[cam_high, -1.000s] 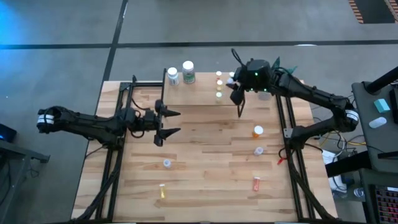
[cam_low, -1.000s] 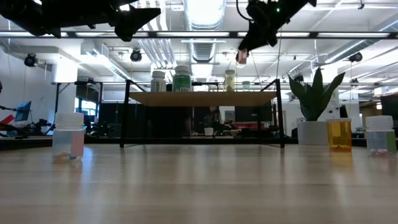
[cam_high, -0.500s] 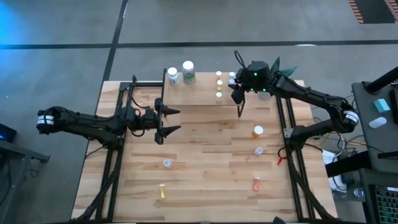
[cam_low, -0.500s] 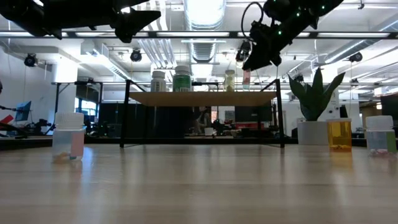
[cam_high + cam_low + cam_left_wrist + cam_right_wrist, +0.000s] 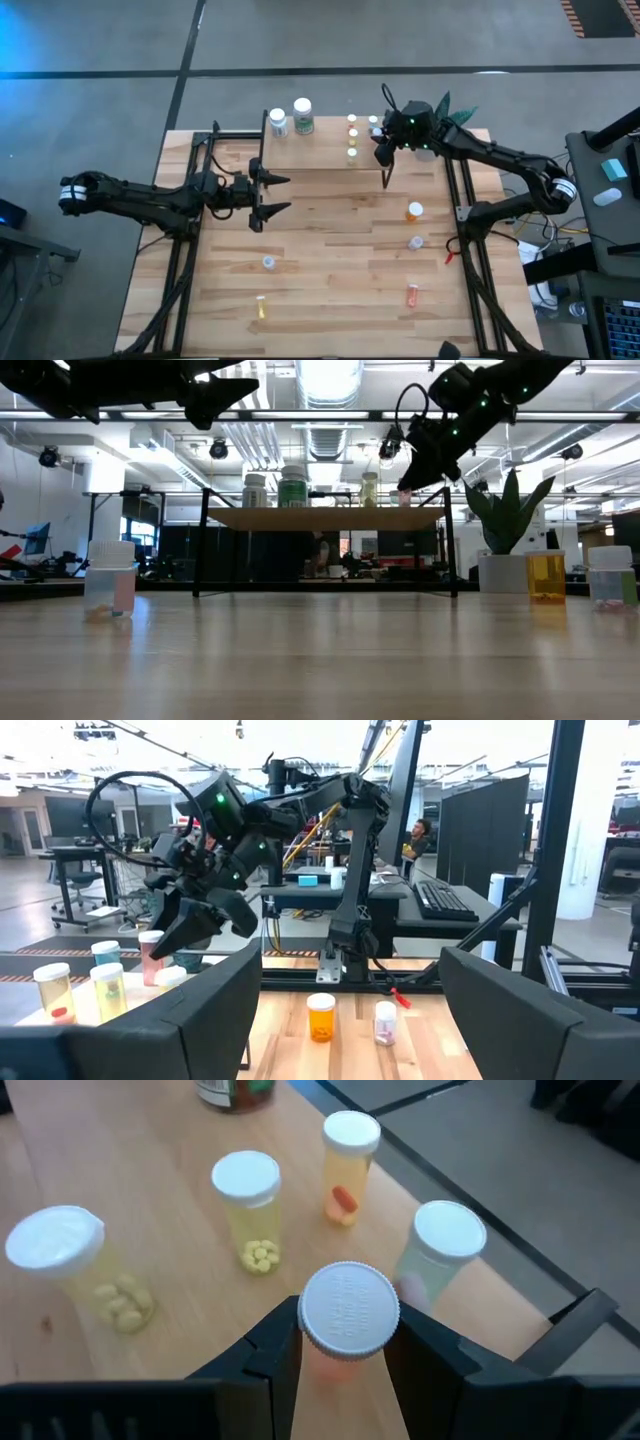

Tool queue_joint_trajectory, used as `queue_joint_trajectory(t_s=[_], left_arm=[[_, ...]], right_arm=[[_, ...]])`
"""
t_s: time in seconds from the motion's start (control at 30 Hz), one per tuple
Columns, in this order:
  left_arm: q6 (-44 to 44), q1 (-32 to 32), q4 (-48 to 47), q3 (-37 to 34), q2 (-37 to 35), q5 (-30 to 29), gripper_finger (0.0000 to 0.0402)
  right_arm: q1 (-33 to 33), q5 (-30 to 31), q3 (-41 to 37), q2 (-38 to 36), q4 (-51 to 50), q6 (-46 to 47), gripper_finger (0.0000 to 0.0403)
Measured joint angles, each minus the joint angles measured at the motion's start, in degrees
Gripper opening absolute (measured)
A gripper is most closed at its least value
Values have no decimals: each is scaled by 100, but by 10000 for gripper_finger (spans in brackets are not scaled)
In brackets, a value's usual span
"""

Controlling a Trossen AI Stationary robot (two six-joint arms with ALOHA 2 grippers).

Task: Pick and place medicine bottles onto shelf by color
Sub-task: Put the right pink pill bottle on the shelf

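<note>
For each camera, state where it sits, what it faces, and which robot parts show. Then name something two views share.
High: overhead, straight down on the table; both arms show.
Low: tabletop level, facing the shelf; arms enter from above.
Left wrist: on the left arm, looking across at the right arm; own fingers in front.
Right wrist: over the shelf, the right claw shut on a bottle.
Shared: high and left wrist views both show the orange bottle.

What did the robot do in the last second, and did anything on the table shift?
The right gripper, shut on a small pink bottle, came down toward the shelf and now holds the bottle low beside the small bottles standing there. The left gripper stayed open above the table, and the loose bottles did not move.
</note>
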Motion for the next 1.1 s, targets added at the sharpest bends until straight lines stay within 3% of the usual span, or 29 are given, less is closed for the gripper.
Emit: queue_joint_trajectory(t_s=[1.1], left_arm=[[-1, 0, 6, -11, 0, 2, 288]], right_arm=[[2, -63, -165, 9, 270, 10, 123]])
